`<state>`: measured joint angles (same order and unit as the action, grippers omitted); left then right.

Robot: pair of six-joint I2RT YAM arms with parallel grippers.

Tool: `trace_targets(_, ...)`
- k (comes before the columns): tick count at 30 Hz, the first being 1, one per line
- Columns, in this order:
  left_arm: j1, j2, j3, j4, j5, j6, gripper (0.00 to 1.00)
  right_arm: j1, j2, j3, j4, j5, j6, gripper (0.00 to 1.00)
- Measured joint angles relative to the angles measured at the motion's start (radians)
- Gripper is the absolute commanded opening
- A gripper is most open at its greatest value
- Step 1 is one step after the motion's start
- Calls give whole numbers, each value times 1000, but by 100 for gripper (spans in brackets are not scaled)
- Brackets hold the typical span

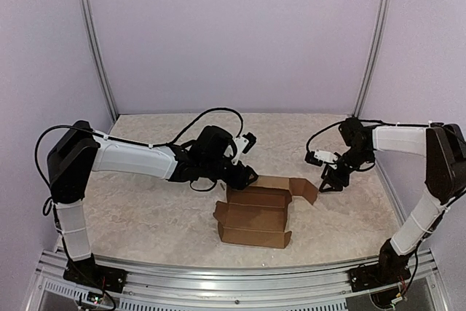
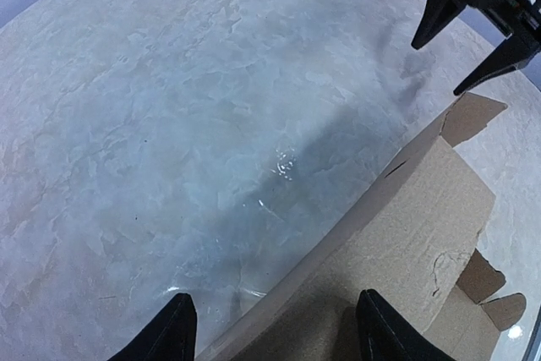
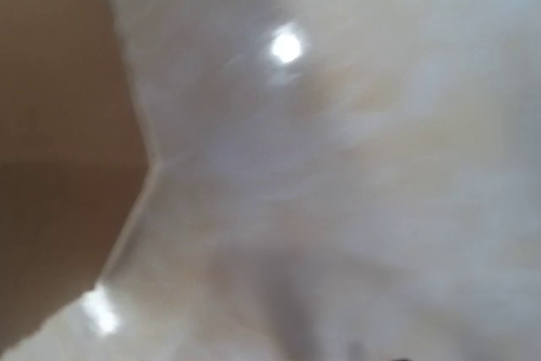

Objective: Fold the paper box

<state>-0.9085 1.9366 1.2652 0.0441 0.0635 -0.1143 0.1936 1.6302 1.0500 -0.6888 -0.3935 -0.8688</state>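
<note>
The paper box (image 1: 255, 216) sits mid-table (image 1: 138, 209), closer to the near edge, with plenty of bare surface left of it and behind it. It's brown and half folded: walls up, top open, and a notched flap sticking out to the right. The left end effector (image 1: 244, 178) is spread open over the back-left wall. The right end effector (image 1: 331, 183) is also released, just beside that flap.

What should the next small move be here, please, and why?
Probably close the left gripper on the far wall of the paper box. Its open jaws appear to straddle that edge, and steadying the box would let the open right gripper push in the end flap, which sticks outward.
</note>
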Motion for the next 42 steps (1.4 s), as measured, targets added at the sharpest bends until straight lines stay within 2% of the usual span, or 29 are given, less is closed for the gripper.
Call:
trace_targets(3,0,0,0,0,-2,-8,63,57,10,-51,34,19,12,59)
trace_targets(12,0,1,0,0,-5,-24,63,173,9,-55,122,-25,66,59)
trace_targets(31,1,10,9,1,-24,-36,63,264,19,-58,214,-121,157,59)
trace_targets(37,-13,24,24,1,-43,-35,63,276,19,-87,286,-127,245,60)
trace_targets(42,-14,34,39,0,-46,-36,63,288,6,-116,356,-121,312,54)
